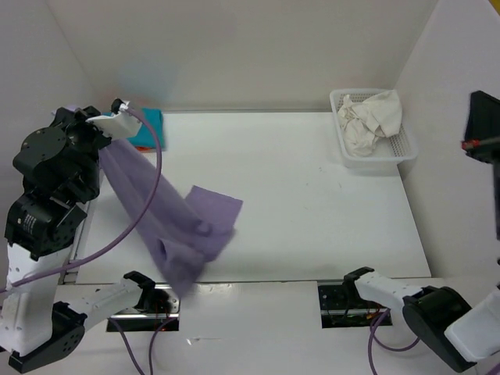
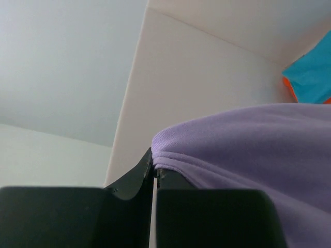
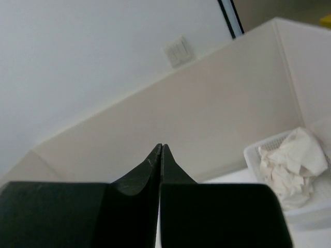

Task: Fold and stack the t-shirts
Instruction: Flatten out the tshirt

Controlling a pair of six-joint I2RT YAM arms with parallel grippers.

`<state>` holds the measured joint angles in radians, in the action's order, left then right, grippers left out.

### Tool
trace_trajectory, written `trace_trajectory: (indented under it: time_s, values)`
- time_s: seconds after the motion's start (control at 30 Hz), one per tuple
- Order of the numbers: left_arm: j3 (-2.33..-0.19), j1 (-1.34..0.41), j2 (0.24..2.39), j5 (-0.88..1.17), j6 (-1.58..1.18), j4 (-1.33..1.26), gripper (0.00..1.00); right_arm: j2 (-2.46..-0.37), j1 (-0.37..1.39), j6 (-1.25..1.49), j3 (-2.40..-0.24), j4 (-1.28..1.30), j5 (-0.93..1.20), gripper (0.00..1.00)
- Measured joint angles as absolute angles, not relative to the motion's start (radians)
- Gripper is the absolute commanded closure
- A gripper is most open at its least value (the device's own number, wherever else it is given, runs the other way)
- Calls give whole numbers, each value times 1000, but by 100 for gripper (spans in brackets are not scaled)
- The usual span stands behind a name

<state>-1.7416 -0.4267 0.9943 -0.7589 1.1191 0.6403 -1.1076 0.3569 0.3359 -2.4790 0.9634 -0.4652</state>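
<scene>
My left gripper (image 1: 103, 147) is raised at the left side and shut on an edge of the lavender t-shirt (image 1: 181, 228). The shirt hangs from it and trails down onto the table (image 1: 312, 195). In the left wrist view the hem of the lavender t-shirt (image 2: 248, 144) is pinched at my gripper (image 2: 155, 168). A teal-blue t-shirt (image 1: 148, 125) lies at the back left, and an orange t-shirt (image 2: 287, 88) shows as a sliver under the teal-blue one (image 2: 313, 77). An off-white t-shirt (image 1: 371, 117) sits crumpled in the basket. My right gripper (image 1: 358, 275) is raised at the right side, shut and empty.
A white mesh basket (image 1: 406, 148) stands at the back right corner; the right wrist view shows the basket (image 3: 251, 152) and the off-white cloth (image 3: 287, 165). Pale walls enclose the table at the back and both sides. Purple cables loop near the left arm's base (image 1: 133, 226).
</scene>
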Motion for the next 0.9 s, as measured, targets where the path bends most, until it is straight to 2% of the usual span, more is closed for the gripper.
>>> trace_trajectory:
  time_s: [0.07, 0.17, 0.27, 0.3, 0.4, 0.43, 0.5, 0.53, 0.7, 0.9]
  values:
    - [-1720, -427, 992, -758, 1118, 641, 100, -1125, 372, 337, -2409, 949, -469, 100]
    - [-1623, -429, 998, -745, 1100, 645, 100, -1192, 381, 347, -2181, 878, -357, 98]
    - [-1543, -435, 1036, -719, 1068, 672, 100, -1333, 443, 383, -1855, 746, -176, 84]
    - [-1524, -436, 1056, -710, 1061, 675, 100, -1396, 485, 400, -1747, 690, -142, 67]
    - [-1487, -440, 1105, -690, 1034, 699, 100, -1644, 617, 446, -1480, 608, -61, 56]
    - [-1486, -443, 1114, -686, 1026, 706, 100, -1703, 656, 462, -1404, 610, -35, 50]
    - [-1492, -447, 1124, -683, 1015, 706, 100, -1744, 717, 492, -1292, 613, 9, 44]
    - [-1501, -450, 1131, -683, 1013, 704, 100, -1742, 735, 508, -1258, 618, 33, 37]
    - [-1534, -457, 1146, -702, 1008, 661, 100, -1754, 762, 555, -1318, 529, 59, 32]
    - [-1505, -455, 1134, -734, 992, 648, 100, -1999, 849, 569, -1610, 472, -3, 24]
